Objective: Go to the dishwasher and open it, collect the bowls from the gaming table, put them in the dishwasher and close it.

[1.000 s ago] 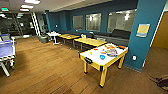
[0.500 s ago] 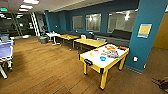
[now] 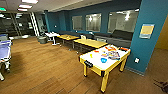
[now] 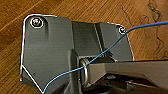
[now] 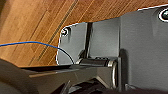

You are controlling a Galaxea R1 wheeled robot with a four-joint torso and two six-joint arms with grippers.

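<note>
The gaming table, with a white top, yellow edges and yellow legs, stands ahead and to the right in the head view. A blue bowl sits near the middle of its top. Orange and red items lie toward the far end, too blurred to tell apart. The dishwasher is out of view. Both wrist views look down past the robot's dark plate onto the wooden floor, each crossed by a thin blue cable.
A teal pillar rises just right of the table. Behind it stand two yellow-wood tables and a dark bench under the windows. A blue table is at the left edge. Wooden floor spreads to the left.
The whole head view has shifted slightly: the camera has come a little closer to the white-topped table, which now sits a touch lower in the picture. Nothing on the table has moved.
</note>
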